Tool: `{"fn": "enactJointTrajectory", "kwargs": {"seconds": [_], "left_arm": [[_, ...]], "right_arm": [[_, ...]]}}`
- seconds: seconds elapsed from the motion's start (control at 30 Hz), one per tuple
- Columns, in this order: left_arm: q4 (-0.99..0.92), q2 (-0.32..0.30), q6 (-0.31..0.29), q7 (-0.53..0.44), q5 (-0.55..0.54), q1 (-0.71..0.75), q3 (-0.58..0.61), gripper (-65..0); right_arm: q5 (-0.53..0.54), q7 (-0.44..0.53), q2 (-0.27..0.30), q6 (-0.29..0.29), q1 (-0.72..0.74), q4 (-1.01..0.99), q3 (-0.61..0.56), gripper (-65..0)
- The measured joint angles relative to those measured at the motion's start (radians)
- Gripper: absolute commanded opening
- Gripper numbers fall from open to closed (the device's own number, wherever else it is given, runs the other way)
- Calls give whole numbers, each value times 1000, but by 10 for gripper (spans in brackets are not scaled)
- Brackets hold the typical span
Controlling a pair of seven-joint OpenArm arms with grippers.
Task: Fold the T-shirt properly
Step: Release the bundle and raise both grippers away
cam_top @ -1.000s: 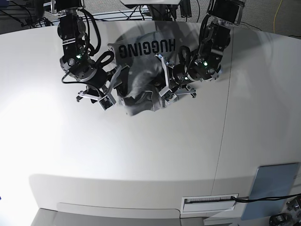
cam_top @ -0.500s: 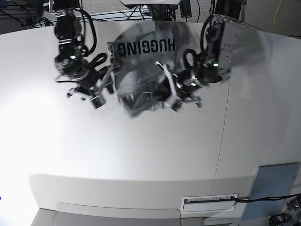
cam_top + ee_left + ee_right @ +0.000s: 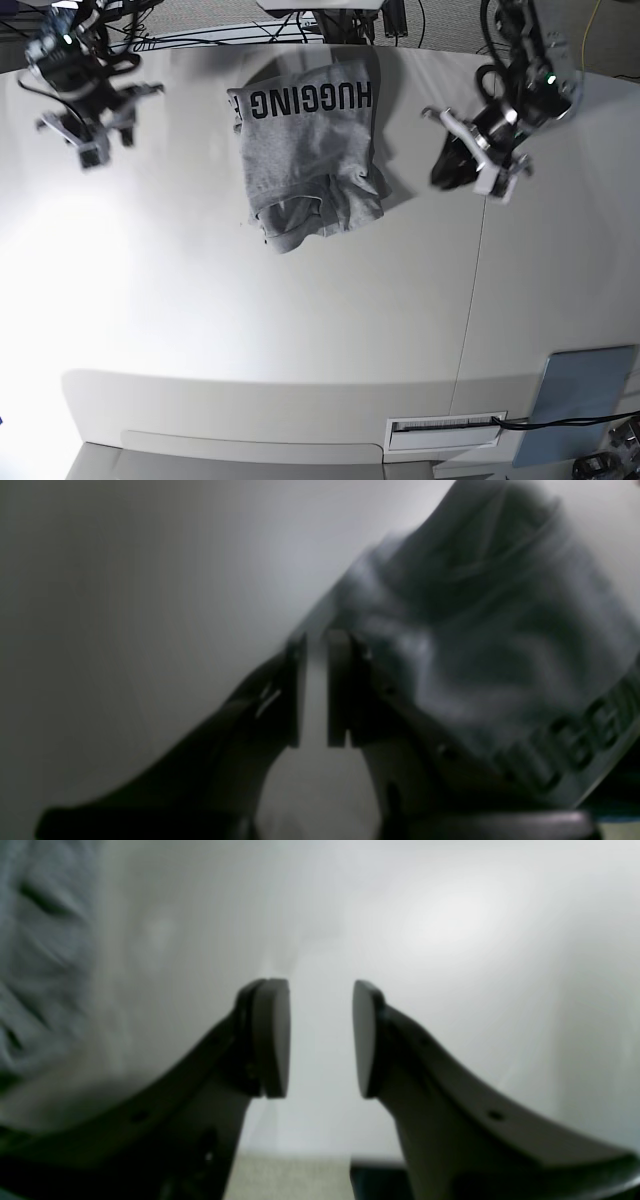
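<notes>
Both arms have pulled off the shirt since the earlier frames: left gripper [image 3: 478, 160] now out to the base view's right, right gripper [image 3: 95, 125] far out to its left, both well apart from the cloth. Large heather-grey short-sleeved cotton T-shirt [image 3: 310, 150] lies alone on the white curved-edge table [image 3: 300, 330], near the far edge, folded into a rough upright rectangle. Black block lettering "HUGGING" runs upside down across its far end. Near end is bunched and wrinkled, a rumpled flap sticking out at the lower corner; edges uneven.

Left wrist view, blurred: left gripper [image 3: 315, 690] with jaws nearly together, a thin gap of bare table between them, nothing held; grey T-shirt [image 3: 500, 630] just beside to the right, part of the lettering readable at lower right. Right wrist view: right gripper [image 3: 320, 1040] with pads parted a moderate gap, empty, bare table behind; only a wrinkled strip of T-shirt [image 3: 40, 940] at the left edge. Base view alone shows the full fold outline.
</notes>
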Motion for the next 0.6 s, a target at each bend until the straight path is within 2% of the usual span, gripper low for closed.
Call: {"fn": "enactJointTrajectory", "kwargs": {"seconds": [0.07,0.17,0.23,0.27,0.4,0.53,0.57,0.6], "left_arm": [[15,1,-51,0,-10,51,-60,-588],[23,2,-52,-1,-76,143,-154,-588],[23,2,-51,0,-101,210,-218,-588],[23,2,-51,1,-108,242,-246,-588],[24,1,-50,-3,-113,373,-302,-588],[-35,2,-52,-6,-115,488,-298,-588],[-66,2,-52,-6,-107,502,-298,-588],[-103,1,-49,-11,-100,511,-298,-588]], "right_arm": [[79,-30,1,8,-55,32,71,-455],[200,-169,-1,15,-140,66,160,-455],[248,-284,-2,11,-188,67,211,-455],[257,-302,-5,13,-210,66,233,-455],[270,-292,-8,12,-315,67,278,-455],[275,-288,-19,13,-427,62,266,-455],[271,-260,-34,20,-448,47,264,-455],[272,-191,-50,44,-467,19,260,-455]]}}
